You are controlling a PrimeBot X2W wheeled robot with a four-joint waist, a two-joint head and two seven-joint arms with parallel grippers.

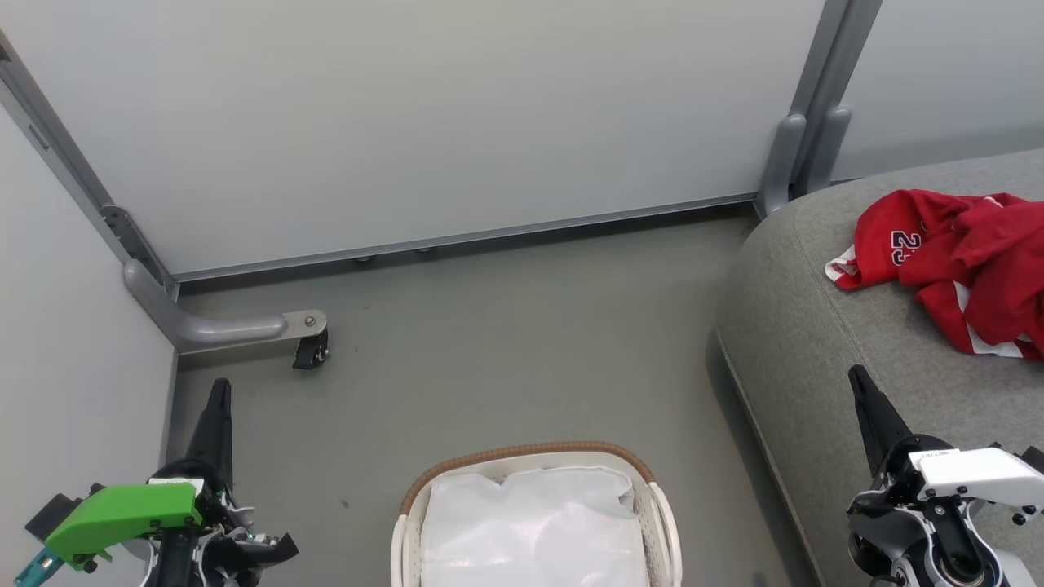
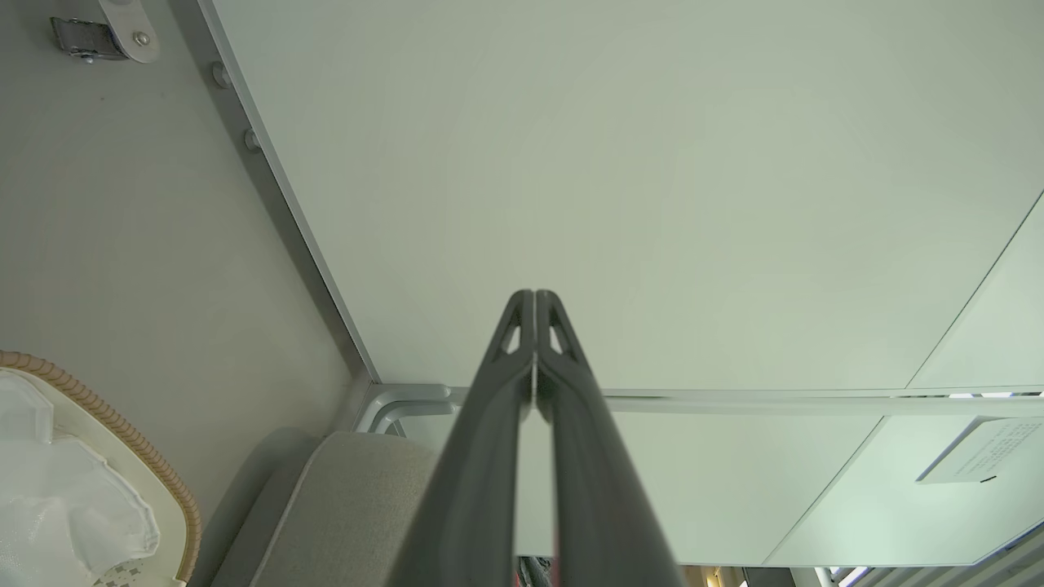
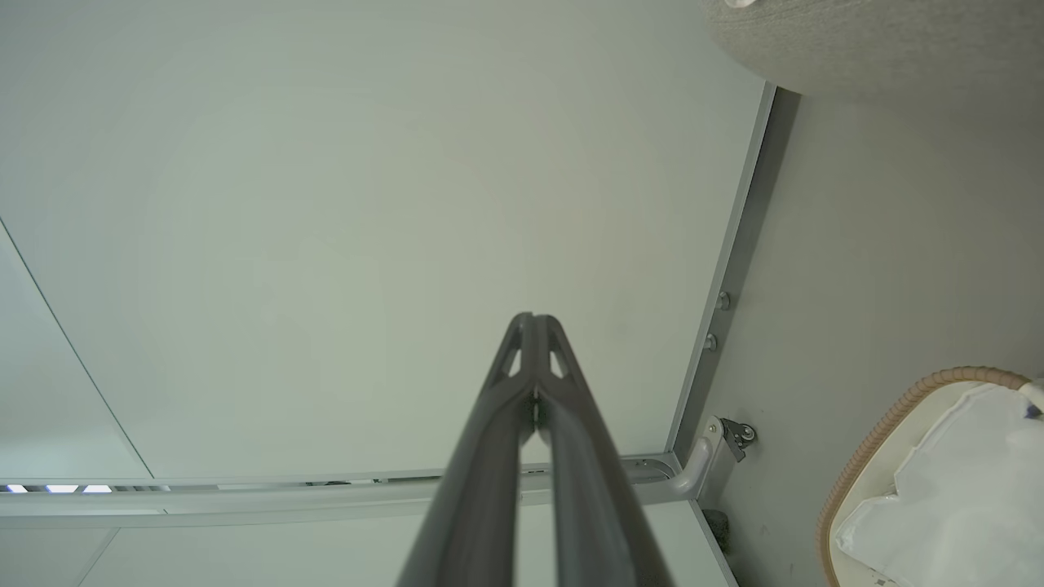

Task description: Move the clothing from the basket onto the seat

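Note:
The red clothing (image 1: 954, 261), with white trim and a number 23, lies crumpled on the grey seat (image 1: 816, 326) at the right of the head view. The white basket (image 1: 662, 509) with its tan rim stands at the bottom centre, a plain white sheet (image 1: 530, 522) inside it. My left gripper (image 1: 218, 391) is at the lower left, shut and holding nothing; its fingers (image 2: 563, 359) meet at the tips. My right gripper (image 1: 858, 379) rises at the lower right over the seat's front edge, shut and empty, fingertips (image 3: 522, 334) together. Both stand apart from the basket and the clothing.
Pale partition walls (image 1: 408, 122) with grey metal frames close off the back and left. A curved metal foot with a black caster (image 1: 310, 352) sits on the grey floor (image 1: 506, 342) near the left wall. The basket rim (image 2: 122, 432) and seat corner (image 2: 351, 505) appear in the left wrist view.

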